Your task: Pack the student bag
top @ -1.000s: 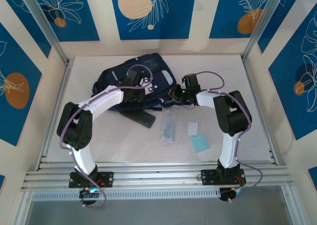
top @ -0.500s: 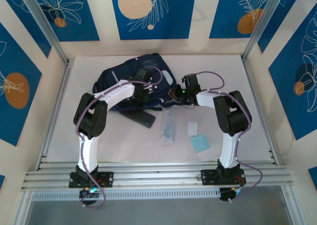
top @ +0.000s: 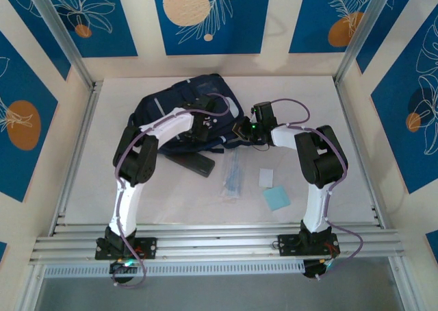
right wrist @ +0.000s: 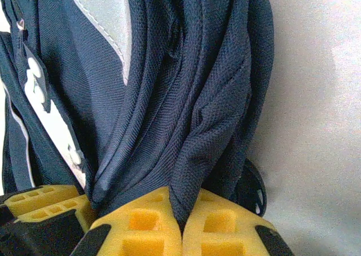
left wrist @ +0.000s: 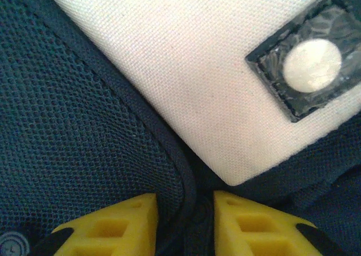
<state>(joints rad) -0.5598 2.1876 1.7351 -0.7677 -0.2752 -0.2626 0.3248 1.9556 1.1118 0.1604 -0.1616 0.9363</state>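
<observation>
**Student bag (top: 179, 95) on the worktop (top: 328, 153), seen from above and from both wrists.**

You see a large navy-blue fabric backpack lying flat, front face up. It lies on the rear half of the worktop, a little left of the worktop's centre. Grey reflective stripes (top: 157, 106) cross its panels. A light grey patch (top: 230, 109) sits at the end nearer the worktop's right side. In the left wrist view a separate panel of pale woven canvas carries a dark square mount with a pale round stud (left wrist: 312, 64). Beside the panel lies navy mesh bordered by a piped seam (left wrist: 183, 171). Dark straps (top: 229, 144) spill from the bag's edge nearest the worktop's front.

**Long axis:** it runs roughly across the worktop, side to side. The patch end points toward the worktop's right side and the plain rounded end toward its left. You cannot tell from these views which end is the top.

**Left gripper (left wrist: 185, 205):** it rests on the bag by the canvas panel's corner, its yellow fingers (left wrist: 121, 225) narrowly parted astride the piped seam. You cannot tell whether they pinch it.

**Right gripper (right wrist: 181, 225):** it is clenched on a fold of the bag's navy fabric at the patch end. The pads press together, with the cloth rising from between them.

**Nearer the worktop's front:** a dark flat case (top: 193, 162), a clear sachet (top: 233, 177), a white card (top: 266, 178) and a light blue square (top: 276, 198).
</observation>
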